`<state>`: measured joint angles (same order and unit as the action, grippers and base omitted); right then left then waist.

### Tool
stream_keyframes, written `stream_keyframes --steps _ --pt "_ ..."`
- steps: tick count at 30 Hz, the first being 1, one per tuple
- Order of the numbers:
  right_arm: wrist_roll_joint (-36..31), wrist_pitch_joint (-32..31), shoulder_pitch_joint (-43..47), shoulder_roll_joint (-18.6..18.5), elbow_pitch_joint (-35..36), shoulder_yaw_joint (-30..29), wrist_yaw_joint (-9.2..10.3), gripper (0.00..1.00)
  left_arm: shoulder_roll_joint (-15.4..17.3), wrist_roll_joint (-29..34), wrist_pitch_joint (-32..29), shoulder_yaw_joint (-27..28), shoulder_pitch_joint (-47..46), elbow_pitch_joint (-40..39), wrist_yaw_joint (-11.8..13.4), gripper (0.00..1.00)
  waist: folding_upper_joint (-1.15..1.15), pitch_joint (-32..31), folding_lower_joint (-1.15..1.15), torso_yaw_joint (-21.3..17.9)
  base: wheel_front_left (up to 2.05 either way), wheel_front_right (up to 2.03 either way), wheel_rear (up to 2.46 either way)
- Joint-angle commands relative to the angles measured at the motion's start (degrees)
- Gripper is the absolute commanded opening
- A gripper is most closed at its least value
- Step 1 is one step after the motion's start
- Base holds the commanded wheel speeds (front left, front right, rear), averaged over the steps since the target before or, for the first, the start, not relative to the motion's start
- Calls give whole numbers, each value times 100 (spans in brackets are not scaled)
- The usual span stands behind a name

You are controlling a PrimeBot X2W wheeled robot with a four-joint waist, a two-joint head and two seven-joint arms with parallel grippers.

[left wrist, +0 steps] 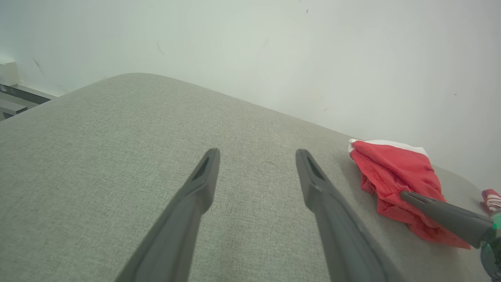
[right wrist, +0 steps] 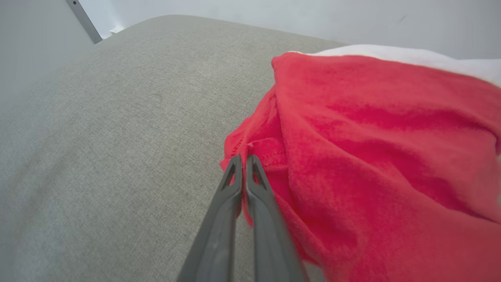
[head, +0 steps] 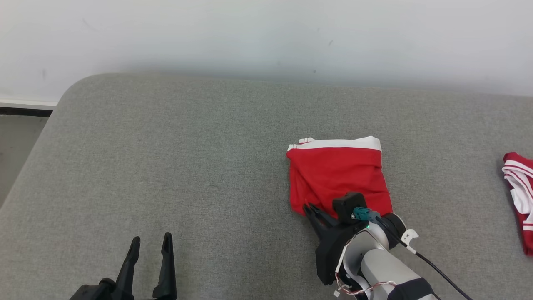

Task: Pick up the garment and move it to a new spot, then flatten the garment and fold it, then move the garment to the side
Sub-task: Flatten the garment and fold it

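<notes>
The right gripper (head: 308,207) pinches shut on the near-left hem of the red garment (head: 337,175), which lies right of centre on the grey pad (head: 166,146). The left gripper (head: 151,239) gapes wide, empty. Two garments altogether: a striped garment (head: 518,187) lies at the right edge.

A wide padded surface (head: 175,158) covered in grey woven fabric, its far left corner (head: 77,85) rounded, stands against a plain white wall (head: 250,33) bearing a few small dark scuffs (head: 330,42). A soft shadow lies along the join. At far left, a white ledge (head: 25,103) sits above a dark strip (head: 25,111), with pale grey floor (head: 16,154) below. The lighting is even and diffuse.
</notes>
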<state>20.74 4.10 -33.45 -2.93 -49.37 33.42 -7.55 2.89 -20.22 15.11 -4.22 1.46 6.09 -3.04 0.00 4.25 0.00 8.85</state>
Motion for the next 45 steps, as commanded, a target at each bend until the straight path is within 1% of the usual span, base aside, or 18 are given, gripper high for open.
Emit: stream_keyframes --steps 1,2,4,6,8,9,10,11,12,13,14,22,28,30,34,36,41,45 --pt "-24 -10 79 9 49 8 16 15 0 8 -1 17 31 4 12 100 0 -11 0 -3 0 0 0" --pt "-40 -33 104 10 98 14 16 14 0 4 -1 16 39 1 19 100 0 -17 0 -6 0 0 0" --pt "-80 -68 172 10 190 52 16 8 1 -4 -1 20 50 -6 29 100 0 -27 0 -16 0 0 0" --pt "-116 -125 235 10 286 102 16 11 1 -13 -1 18 59 -9 32 100 0 -36 0 -27 0 0 0" --pt "-139 -185 289 10 395 132 16 23 0 -24 -1 15 67 -9 37 100 0 -44 0 -38 0 0 0" --pt "-145 -207 318 10 438 138 16 27 1 -28 -1 14 70 -7 40 100 0 -49 0 -43 0 0 0" --pt "-148 -237 346 10 485 140 16 36 1 -26 -1 9 73 -7 45 100 0 -53 0 -49 0 0 0" --pt "-125 -243 376 10 537 137 16 39 0 -29 -1 4 76 -8 49 100 0 -58 0 -53 0 0 0" --pt "-112 -260 407 10 584 132 16 47 1 -31 -1 2 81 -7 46 100 0 -65 0 -57 0 0 0" --pt "-67 -275 440 10 649 133 16 67 1 -29 -1 2 84 -6 40 100 0 -73 0 -61 0 0 0" --pt "-41 -276 457 10 707 117 16 100 1 -28 -1 2 88 -6 42 100 0 -80 0 -65 0 0 0" --pt "93 -304 476 7 1031 -199 16 100 1 -28 -1 5 129 -7 67 100 0 -150 0 -83 0 0 0" --pt "-215 -407 388 8 922 -609 16 100 0 -20 -1 -14 203 -34 89 100 0 -254 0 -76 0 0 0" --pt "-329 -565 255 8 803 -715 16 100 1 -4 -1 -24 237 -54 73 100 0 -275 0 -53 0 0 0" --pt "-456 -1103 -153 -3 522 -795 16 100 1 17 -1 -92 231 -91 47 100 0 -259 0 75 0 0 0" --pt "-512 -1190 -288 -8 456 -810 16 100 1 16 0 -109 223 -102 42 100 0 -245 0 120 0 0 0" --pt "-659 -1844 -874 -45 -125 -799 16 100 1 -30 -1 -256 197 -92 44 100 0 -172 0 455 0 0 0" --pt "-840 -2126 -1275 -125 -533 -709 16 100 1 -76 -1 -322 202 -102 72 100 0 -71 0 720 0 0 0"
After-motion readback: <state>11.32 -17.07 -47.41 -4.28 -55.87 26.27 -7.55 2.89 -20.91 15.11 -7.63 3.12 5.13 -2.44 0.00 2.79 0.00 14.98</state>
